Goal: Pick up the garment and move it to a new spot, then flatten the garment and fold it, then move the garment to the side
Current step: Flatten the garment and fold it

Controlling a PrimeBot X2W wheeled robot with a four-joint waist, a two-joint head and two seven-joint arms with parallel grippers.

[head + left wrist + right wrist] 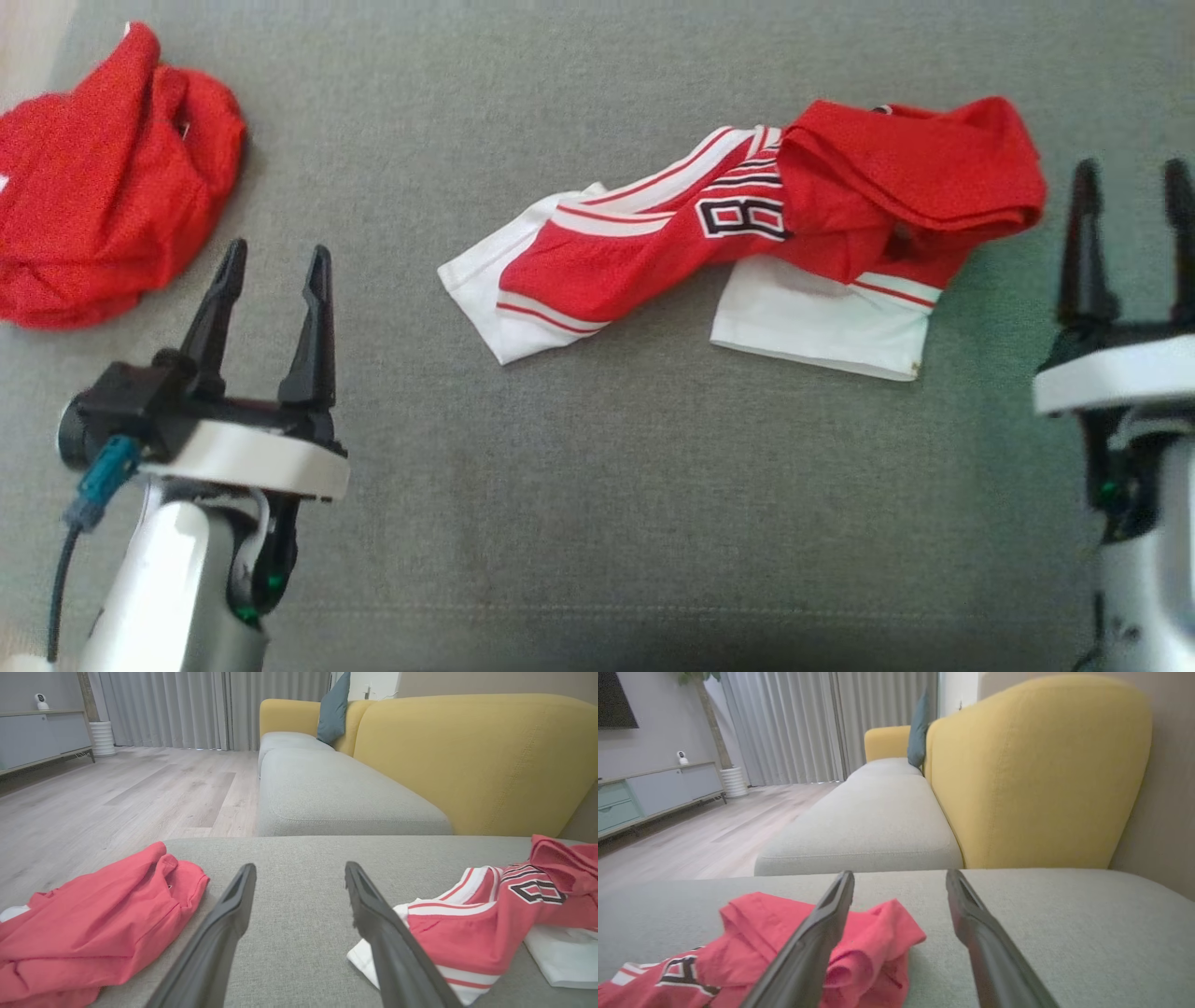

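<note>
A grey cushion (597,485) carries everything here, and behind it runs a sofa with a grey seat and a yellow back (467,756), a teal pillow (334,707) leaning at its far end. Pale wood floor (117,798) stretches away to grey curtains (187,704), with a low cabinet (42,737) along the wall and a white pot (103,737) beside it. The garment (747,233) lies crumpled on the cushion, right of centre and toward the far side in the head view. It is red with white stripes and white hems, and a black-and-white number shows on its middle. Its red upper part is bunched over itself at the right end, and its two white-edged ends splay toward the robot. A second red cloth (103,196) sits in a heap at the far left corner, well apart from the garment. The left gripper (280,252) hovers at the lower left between the two, its jaws spread and holding nothing; in its wrist view the heap lies to one side and the garment (467,938) to the other. The right gripper (1131,168) stands at the right edge, just beside the garment's bunched end and apart from it, its jaws spread wide and empty. In the right wrist view the red folds (752,933) lie low on the left, partly behind one finger.
</note>
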